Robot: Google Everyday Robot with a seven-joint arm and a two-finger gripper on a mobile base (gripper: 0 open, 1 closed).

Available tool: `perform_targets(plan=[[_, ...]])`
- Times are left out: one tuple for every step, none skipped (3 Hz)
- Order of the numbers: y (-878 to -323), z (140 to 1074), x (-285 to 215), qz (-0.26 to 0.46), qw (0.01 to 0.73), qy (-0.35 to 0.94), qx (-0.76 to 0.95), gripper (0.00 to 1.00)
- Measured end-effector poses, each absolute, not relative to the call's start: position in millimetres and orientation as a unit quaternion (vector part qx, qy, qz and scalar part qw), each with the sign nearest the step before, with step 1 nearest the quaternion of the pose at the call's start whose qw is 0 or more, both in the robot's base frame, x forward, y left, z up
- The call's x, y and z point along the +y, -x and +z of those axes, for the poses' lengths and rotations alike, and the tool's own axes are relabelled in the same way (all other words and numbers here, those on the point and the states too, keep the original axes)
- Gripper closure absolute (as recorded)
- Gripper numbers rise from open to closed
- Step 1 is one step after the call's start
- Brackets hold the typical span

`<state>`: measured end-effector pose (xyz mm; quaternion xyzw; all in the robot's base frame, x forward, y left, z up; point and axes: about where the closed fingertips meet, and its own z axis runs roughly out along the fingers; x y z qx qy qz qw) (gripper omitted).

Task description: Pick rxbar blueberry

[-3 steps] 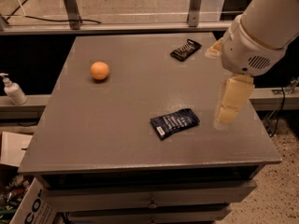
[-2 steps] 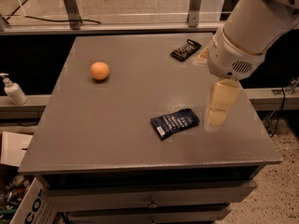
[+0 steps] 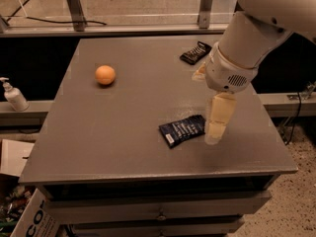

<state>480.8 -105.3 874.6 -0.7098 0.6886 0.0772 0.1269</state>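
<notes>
The rxbar blueberry [image 3: 182,130], a flat dark navy wrapper with pale text and a white end patch, lies on the grey table [image 3: 123,127] right of centre, near the front. My gripper [image 3: 215,130] hangs from the white arm just to the right of the bar, its cream-coloured fingers [image 3: 217,118] pointing down close to the tabletop beside the wrapper's right end. It holds nothing.
A smaller black wrapper with pale stripes [image 3: 196,53] lies at the back right of the table. An orange [image 3: 105,75] sits at the back left. A soap bottle [image 3: 14,96] stands off the table on the left. Cardboard boxes [image 3: 19,201] sit on the floor at lower left.
The arm has swung left and lower, bringing the gripper from the table's right side to right beside the blue bar. The bar, the orange and the black wrapper have not moved.
</notes>
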Motion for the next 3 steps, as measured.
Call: perform_targets(plan=[[-485,861,-97,0.084,0.137,0.713,0.682,0.0],[-487,849,-87,0.088,0.147,0.719,0.673,0.0],[-488,840,-77,0.093,0.152,0.725,0.665,0.0]])
